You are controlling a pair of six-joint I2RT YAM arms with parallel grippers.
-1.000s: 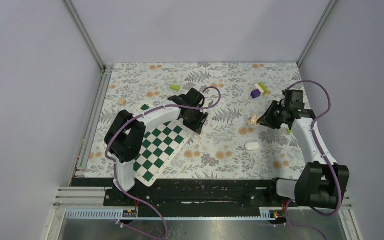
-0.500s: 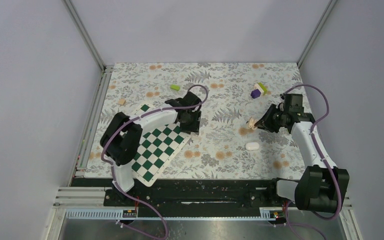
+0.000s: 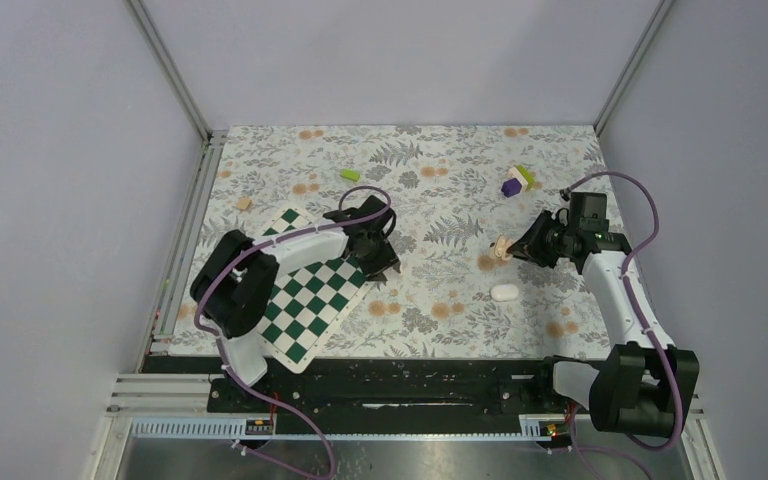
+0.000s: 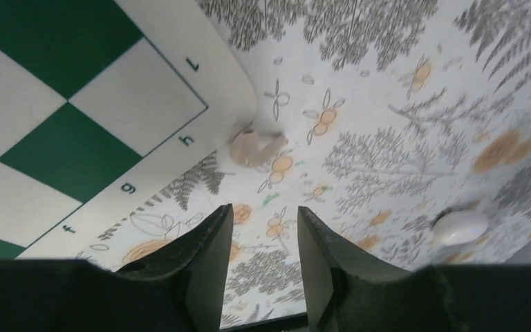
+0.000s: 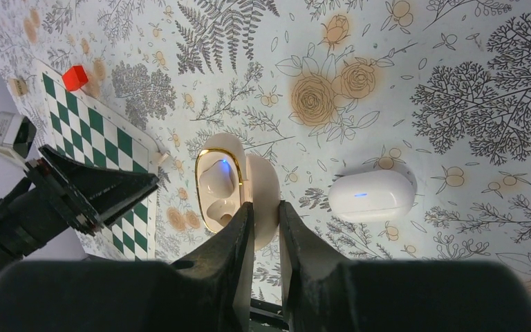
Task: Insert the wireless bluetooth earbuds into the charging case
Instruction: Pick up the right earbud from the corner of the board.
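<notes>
Tan charging case [image 5: 214, 187] is pinched by its edge in right gripper [image 5: 265, 207], could be dropped; left gripper [image 4: 261, 211] is spread, empty.

White links [image 3: 305, 238], purple cables [image 3: 653, 215], black left tool [image 4: 263, 211]

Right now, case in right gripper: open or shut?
Open. The charging case in the right gripper shows its gold-rimmed earbud wells.

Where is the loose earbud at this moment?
The earbud lies beside the chessboard's rounded corner, just ahead of the open left gripper, in the left wrist view.
</notes>
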